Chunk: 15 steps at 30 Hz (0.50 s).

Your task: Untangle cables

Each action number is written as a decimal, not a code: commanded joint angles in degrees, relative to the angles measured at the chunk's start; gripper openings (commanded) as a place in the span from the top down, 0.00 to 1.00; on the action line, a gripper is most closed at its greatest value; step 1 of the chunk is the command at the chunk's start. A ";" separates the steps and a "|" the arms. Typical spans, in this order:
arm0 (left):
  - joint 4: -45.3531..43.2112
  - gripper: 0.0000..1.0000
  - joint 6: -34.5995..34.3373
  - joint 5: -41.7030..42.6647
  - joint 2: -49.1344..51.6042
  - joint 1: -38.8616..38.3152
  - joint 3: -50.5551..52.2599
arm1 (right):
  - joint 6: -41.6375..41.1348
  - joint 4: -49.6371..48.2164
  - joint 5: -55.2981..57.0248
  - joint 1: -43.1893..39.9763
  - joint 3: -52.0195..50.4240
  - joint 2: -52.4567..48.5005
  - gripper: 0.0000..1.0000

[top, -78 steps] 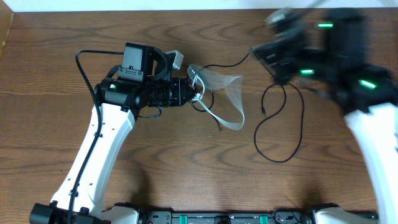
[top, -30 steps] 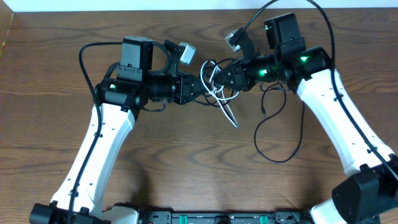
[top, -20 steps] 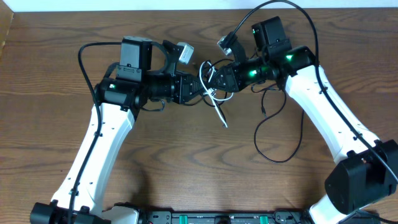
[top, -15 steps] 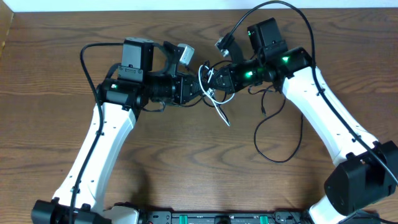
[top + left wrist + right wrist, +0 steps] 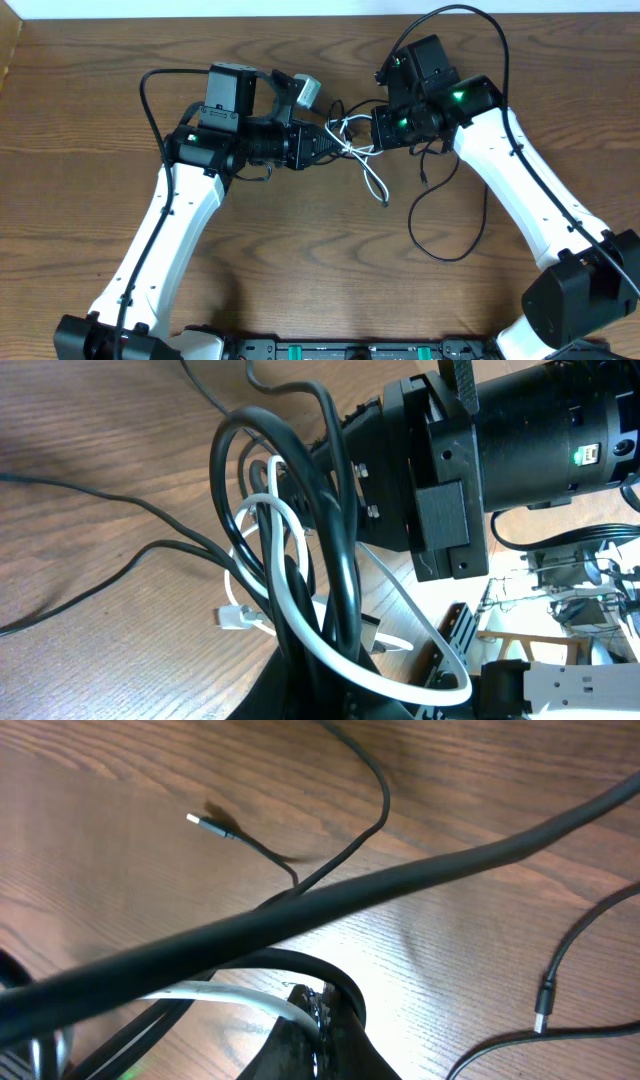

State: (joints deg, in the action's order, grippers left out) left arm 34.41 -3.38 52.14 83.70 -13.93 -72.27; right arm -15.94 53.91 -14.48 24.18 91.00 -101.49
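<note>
The cables (image 5: pixel 350 142) are a tangle of black loops and one white cord, held above the table between both arms. My left gripper (image 5: pixel 333 143) is shut on the bundle from the left; black loops (image 5: pixel 335 550) and the white cable (image 5: pixel 290 610) rise out of its jaws. From the right, my right gripper (image 5: pixel 373 133) is shut on the white cable (image 5: pixel 225 993) and a black loop (image 5: pixel 330 975) beside it. A loop of the white cord hangs down toward the table. Another thin black cable (image 5: pixel 452 215) lies looped on the table at the right.
A small plug end (image 5: pixel 200 820) of a black cord rests on the wooden table (image 5: pixel 300 260). A thick black wire (image 5: pixel 420 870) crosses the right wrist view. The right arm's housing (image 5: pixel 480 460) stands close in front of the left gripper.
The right gripper has shut on the cables. The left gripper has shifted slightly to the right, and the white cord's loop now hangs farther right.
</note>
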 commanded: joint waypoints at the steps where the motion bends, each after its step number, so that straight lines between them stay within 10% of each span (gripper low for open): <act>1: 0.20 0.92 0.13 1.86 -2.36 1.38 -0.81 | -0.59 0.42 17.51 -3.52 -1.05 -1.68 0.99; 15: 7.37 0.92 -4.44 -24.48 -2.36 1.38 -0.81 | 4.15 -1.14 0.90 -12.81 -0.68 10.23 0.99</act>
State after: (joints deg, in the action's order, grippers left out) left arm 41.19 -6.42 35.86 82.85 -13.37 -72.27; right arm -13.34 52.34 -14.41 15.70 90.41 -95.81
